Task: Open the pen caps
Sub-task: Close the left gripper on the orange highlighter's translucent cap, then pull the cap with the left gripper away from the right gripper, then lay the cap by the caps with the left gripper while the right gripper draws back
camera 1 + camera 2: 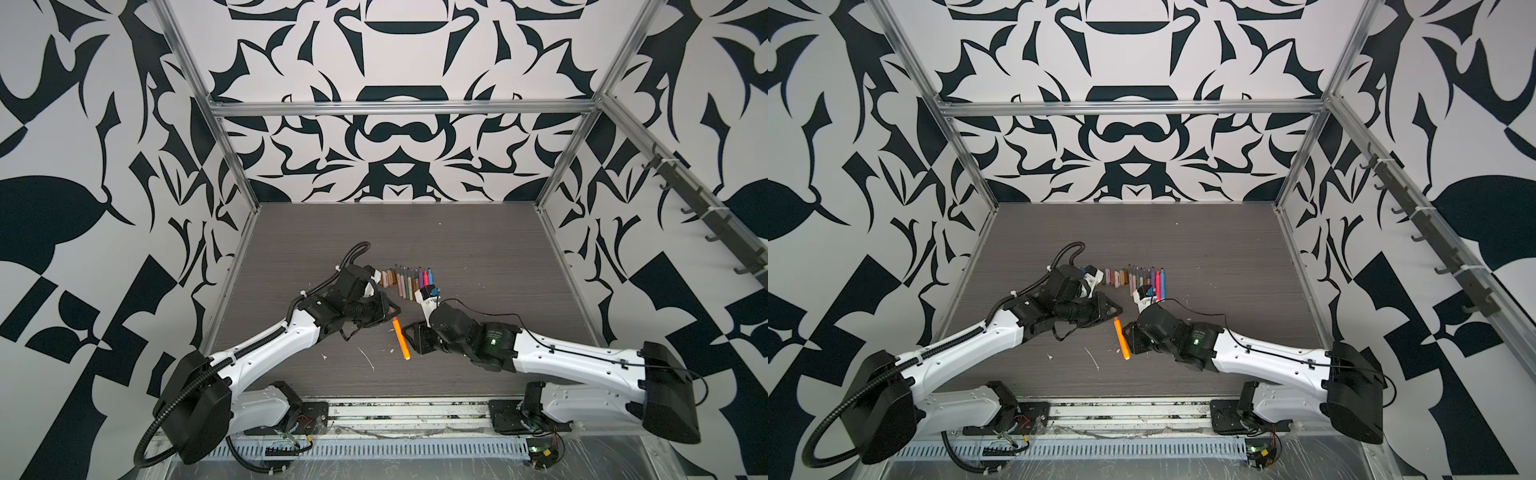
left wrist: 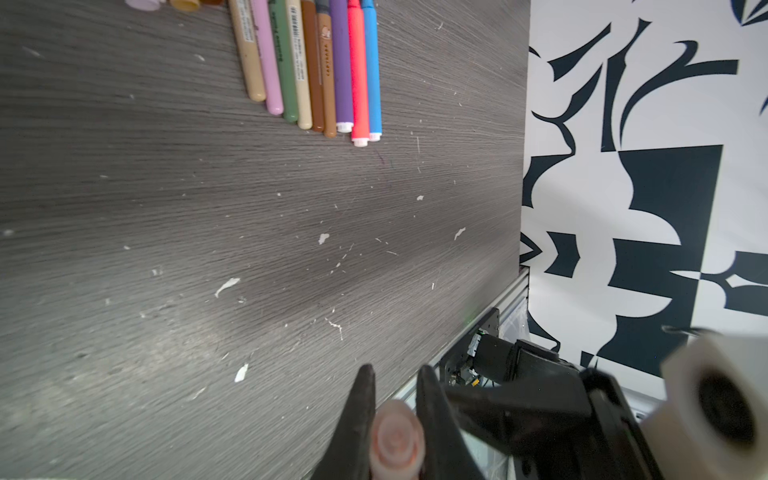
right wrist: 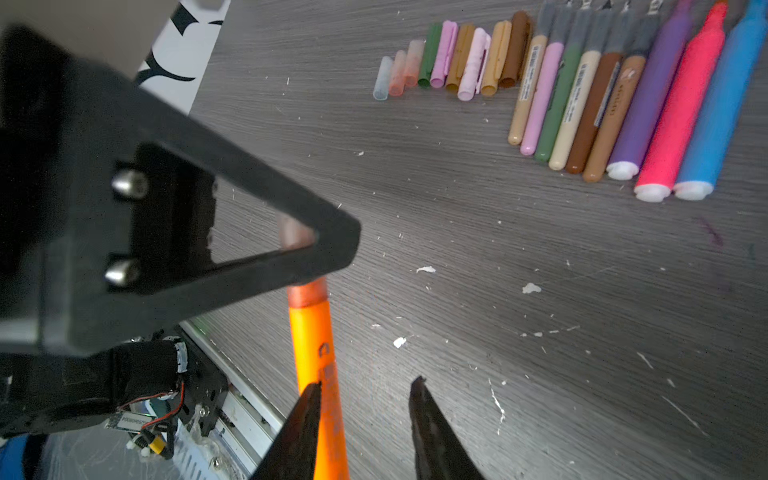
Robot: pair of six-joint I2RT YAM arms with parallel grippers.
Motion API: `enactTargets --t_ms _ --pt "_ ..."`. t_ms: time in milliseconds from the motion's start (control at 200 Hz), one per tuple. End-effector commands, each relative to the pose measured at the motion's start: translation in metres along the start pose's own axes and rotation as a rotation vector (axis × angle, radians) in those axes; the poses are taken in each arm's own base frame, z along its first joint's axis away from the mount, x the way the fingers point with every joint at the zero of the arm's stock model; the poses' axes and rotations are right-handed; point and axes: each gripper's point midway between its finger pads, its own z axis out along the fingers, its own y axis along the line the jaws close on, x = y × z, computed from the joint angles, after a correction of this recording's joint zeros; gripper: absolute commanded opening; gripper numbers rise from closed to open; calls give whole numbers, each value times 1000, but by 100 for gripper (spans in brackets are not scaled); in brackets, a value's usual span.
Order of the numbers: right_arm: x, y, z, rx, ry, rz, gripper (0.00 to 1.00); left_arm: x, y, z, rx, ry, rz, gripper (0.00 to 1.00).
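Where nine pens lie aligned, nine caps

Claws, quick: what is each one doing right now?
Left claw: closed on a pinkish cap.
Right claw: open, straddling the orange pen.

pen caps: row left of pens | both on table | lone pen: in front of them

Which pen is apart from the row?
The orange pen: it is held up by its cap in the left gripper, toward the front, close to the open right gripper, while the other pens lie side by side in a row farther back.
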Motion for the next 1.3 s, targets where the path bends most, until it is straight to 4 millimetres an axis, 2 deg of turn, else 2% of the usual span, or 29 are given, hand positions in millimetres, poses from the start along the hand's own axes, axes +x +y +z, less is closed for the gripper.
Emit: enactTargets --t_ms 0,250,420,450,495,575,665,735,815,835,930,1000,1120,1295 --pt "-5 27 1 -155 23 14 39 -3 -11 -4 33 -6 15 0" --pt "-4 40 12 -202 62 2 40 -4 -12 -3 36 -7 15 0" --pt "-4 37 17 -184 67 9 38 -4 -12 -4 38 -7 16 0" --pt "-5 37 17 -184 67 11 35 -4 -12 -4 40 -8 16 0" --pt "-5 35 18 -178 66 14 24 -4 -12 -4 39 -9 16 0" --pt "-4 31 18 -158 66 18 0 -3 -11 -4 37 -7 19 0" --pt "0 23 17 -128 70 22 0 -5 -12 -5 31 -10 32 0" --pt "6 17 16 -120 77 39 0 -23 -9 -12 -1 -36 62 0" --pt "20 6 16 -94 83 58 0 -66 -6 -34 -12 -94 69 0" --pt "25 4 17 -88 88 59 0 -79 3 -33 -28 -97 50 0" --pt "51 5 21 -94 116 63 0 -144 27 -60 -93 -208 24 0" --pt "68 7 22 -92 134 46 0 -173 49 -67 -160 -242 0 0" --pt "70 4 15 -83 112 48 0 -179 64 -57 -166 -204 -35 0" --pt "55 -4 4 -58 63 33 0 -171 86 -52 -227 -193 -32 0"
